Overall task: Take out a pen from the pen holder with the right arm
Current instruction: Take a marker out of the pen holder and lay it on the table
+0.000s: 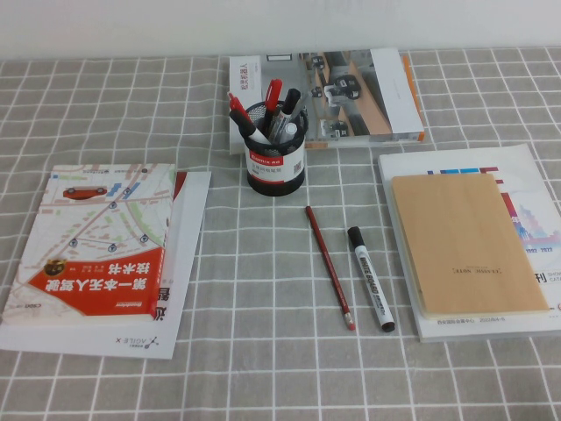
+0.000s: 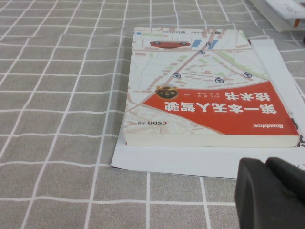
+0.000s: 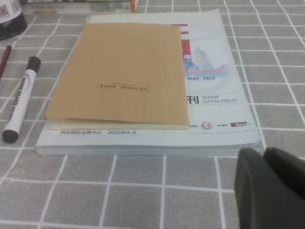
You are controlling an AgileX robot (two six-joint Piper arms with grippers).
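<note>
A black mesh pen holder (image 1: 275, 158) stands at the back middle of the table with several pens (image 1: 272, 110) upright in it. In front of it a red pencil (image 1: 330, 279) and a whiteboard marker (image 1: 371, 289) lie flat on the cloth. Neither arm shows in the high view. My right gripper (image 3: 263, 153) is shut and empty, low over the cloth at the near edge of the catalogue, far from the holder (image 3: 9, 19). The marker (image 3: 20, 105) lies off to its side. My left gripper (image 2: 267, 163) is shut and empty in front of the red map book (image 2: 205, 90).
A tan notebook (image 1: 465, 241) lies on a white catalogue (image 1: 526, 175) at the right. The red map book (image 1: 92, 246) rests on white paper at the left. A magazine (image 1: 333, 96) lies behind the holder. A grey checked cloth (image 1: 263, 368) covers the table.
</note>
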